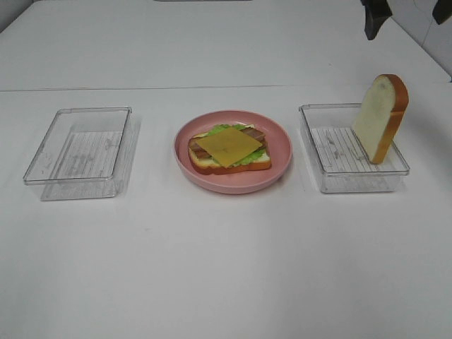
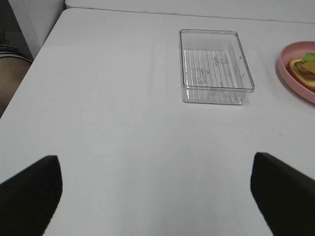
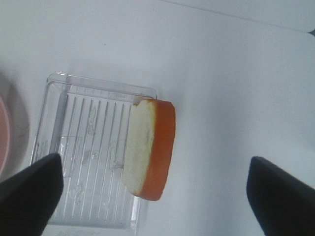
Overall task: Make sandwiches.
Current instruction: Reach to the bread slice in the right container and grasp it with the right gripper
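Right gripper (image 3: 152, 196) jaws apart above leaning bread slice (image 3: 147, 147); left gripper (image 2: 157, 196) apart, idle. Risk: clumsy pinch topples slice out of tray (image 3: 88, 147).

light: bright, even, kinda washed-out white | shadows: soft, faint beside the bread slice (image 1: 380, 116) and clear trays | glare: mild on the table (image 1: 226, 268) | blur: right wrist view soft, dark fingertips fuzzy in both wrist views

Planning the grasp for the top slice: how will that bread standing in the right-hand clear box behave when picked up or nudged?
The bread slice stands on edge, leaning on the clear box wall, so a nudge would likely tip it. It holds its shape upright, so it is probably stiff rather than floppy. It looks like a light toy; its smooth crust may slip.
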Robot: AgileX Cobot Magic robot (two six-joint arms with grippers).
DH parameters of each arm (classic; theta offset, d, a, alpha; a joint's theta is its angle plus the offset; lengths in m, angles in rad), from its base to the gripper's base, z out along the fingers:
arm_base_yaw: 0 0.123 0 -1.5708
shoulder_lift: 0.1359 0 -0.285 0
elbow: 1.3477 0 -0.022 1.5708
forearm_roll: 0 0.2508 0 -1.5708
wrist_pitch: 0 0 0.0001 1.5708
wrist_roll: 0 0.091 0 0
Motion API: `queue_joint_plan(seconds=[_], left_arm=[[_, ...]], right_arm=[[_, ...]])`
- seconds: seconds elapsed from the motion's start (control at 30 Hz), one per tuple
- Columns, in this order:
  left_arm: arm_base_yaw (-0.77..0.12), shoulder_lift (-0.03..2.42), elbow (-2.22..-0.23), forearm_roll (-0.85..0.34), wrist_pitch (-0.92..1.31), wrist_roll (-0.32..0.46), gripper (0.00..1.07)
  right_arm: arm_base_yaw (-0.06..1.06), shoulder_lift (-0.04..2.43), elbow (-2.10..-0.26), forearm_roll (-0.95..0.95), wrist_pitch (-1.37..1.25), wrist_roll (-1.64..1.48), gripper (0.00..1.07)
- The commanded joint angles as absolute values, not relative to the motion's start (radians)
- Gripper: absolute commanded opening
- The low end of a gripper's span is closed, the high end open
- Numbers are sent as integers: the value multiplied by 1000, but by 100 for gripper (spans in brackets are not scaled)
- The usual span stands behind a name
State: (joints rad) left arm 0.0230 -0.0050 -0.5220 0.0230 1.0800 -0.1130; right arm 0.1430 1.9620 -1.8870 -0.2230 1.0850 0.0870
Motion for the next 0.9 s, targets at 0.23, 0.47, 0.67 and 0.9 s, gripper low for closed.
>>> queue_joint_plan(seconds=[0.23,0.47,0.67,0.9], left_arm=[[24,-6,-523,19,1071,-110,96],[24,-6,-523,19,1071,-110,96],[24,-6,-523,19,1071,-110,96],[24,-6,-523,19,1071,-110,96]], right_arm=[[54,1988,-1889,-120,1090,30,99],[55,2061,-1889,-114,1067,24,99],[55,2137,-1889,-119,1063,22,99],[55,2203,-1889,-110,1059,22,99]])
